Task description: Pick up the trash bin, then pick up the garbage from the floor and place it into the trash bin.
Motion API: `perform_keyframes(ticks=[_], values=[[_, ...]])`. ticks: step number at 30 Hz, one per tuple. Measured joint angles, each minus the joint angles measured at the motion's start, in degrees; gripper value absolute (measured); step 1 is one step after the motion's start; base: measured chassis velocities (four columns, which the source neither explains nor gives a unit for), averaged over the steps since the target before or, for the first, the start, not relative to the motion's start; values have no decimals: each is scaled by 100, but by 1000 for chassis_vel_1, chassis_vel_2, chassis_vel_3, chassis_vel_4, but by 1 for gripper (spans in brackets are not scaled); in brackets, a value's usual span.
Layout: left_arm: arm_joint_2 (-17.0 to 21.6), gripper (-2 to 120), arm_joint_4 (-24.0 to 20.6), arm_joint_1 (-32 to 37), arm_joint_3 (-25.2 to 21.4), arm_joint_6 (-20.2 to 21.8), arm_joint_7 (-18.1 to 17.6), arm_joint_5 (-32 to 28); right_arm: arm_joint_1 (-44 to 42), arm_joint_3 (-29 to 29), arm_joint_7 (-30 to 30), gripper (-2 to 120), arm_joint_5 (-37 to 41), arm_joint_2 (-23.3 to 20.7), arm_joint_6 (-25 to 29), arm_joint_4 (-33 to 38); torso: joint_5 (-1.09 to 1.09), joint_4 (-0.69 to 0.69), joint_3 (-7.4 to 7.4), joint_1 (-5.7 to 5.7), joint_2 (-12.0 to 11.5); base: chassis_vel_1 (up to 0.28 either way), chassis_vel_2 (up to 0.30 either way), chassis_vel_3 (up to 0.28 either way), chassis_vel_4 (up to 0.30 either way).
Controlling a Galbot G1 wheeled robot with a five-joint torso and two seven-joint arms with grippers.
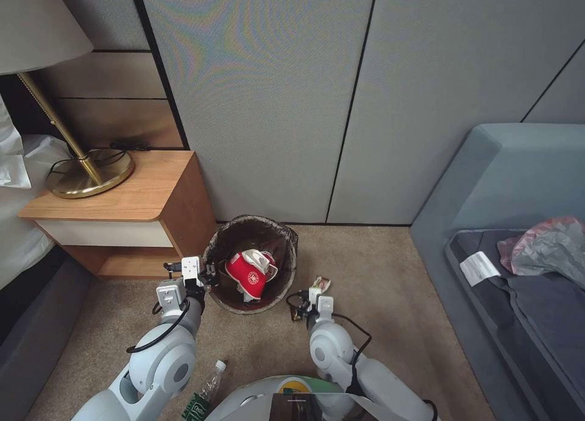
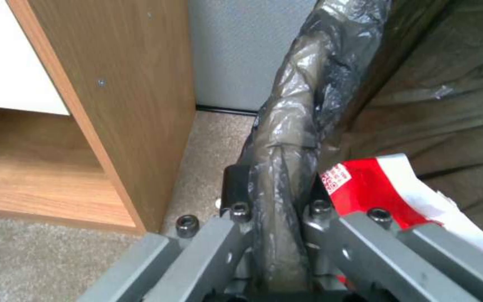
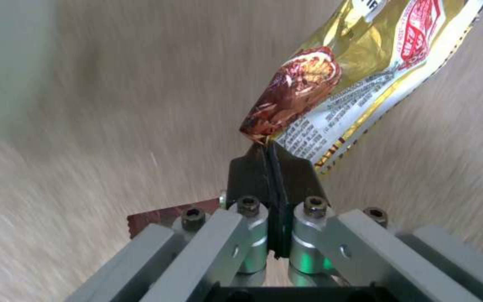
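A: Where is the bin (image 1: 251,264)?

B: On the carpet beside the nightstand (image 1: 131,217), against the wall. The left gripper (image 2: 275,209) has its jaws clamped on the rim, pinching the bag liner (image 2: 297,109) folded over it. Crumpled red-and-white packaging (image 1: 247,276) lies inside.

A: Will that hold?

B: Probably — the bin looks light and stiff, though the liner film is slick and may slide on the rim.

A: And the right gripper (image 3: 268,157)?

B: Just right of the bin, jaws shut on a corner of a wrapper (image 3: 359,75) — thin, floppy foil, weightless, so an edge pinch suffices. A bottle (image 1: 204,392) lies on the floor near the base.
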Motion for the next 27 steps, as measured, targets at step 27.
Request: perform_keyframes(ticks=[27], values=[[0, 0, 0, 0, 0, 0, 0, 0, -499, 1984, -555, 0, -1587, -1723, 1240, 4200, 0, -1, 0, 0, 0, 0, 0, 0, 0]])
